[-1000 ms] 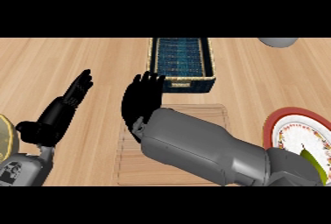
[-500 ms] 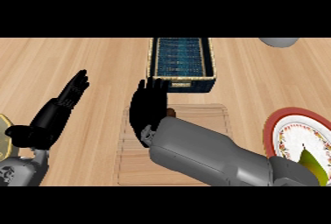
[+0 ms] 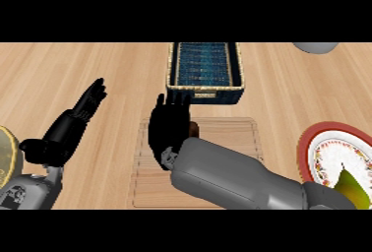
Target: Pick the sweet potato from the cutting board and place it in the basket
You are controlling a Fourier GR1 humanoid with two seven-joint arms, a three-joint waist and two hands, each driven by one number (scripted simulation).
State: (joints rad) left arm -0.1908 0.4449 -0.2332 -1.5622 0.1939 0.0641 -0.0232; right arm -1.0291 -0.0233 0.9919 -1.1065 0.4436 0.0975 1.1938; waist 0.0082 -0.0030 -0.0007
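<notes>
So the counter (image 3: 305, 93) is the biggest thing in view, light wood all over, and the board (image 3: 229, 135) lies flat in the middle of it with the basket (image 3: 205, 93) just beyond its far edge (dark blue weave inside, pale rim). A red-rimmed plate (image 3: 320, 142) sits at the right edge with something yellow-green on it.

The right hand (image 3: 169, 129) hangs over the board's far-left part, fingers straight and close together, pointing at the basket, not closed on anything. The left hand (image 3: 73, 129) rests open at the left of the view, fingers up, off the board.

The sweet potato (image 3: 193, 130) is on the board, right beside the right hand, and only a small reddish-brown sliver shows past the palm's edge. Honestly I can't tell which way it points or how its long axis runs; the hand covers nearly all of it.

What could go wrong, my guess: closing blind. If the fingers curl without being centred, they could nudge the potato sideways and roll it across the board instead of wrapping it. The basket's near wall is also close, so a low carry could clip the rim.
</notes>
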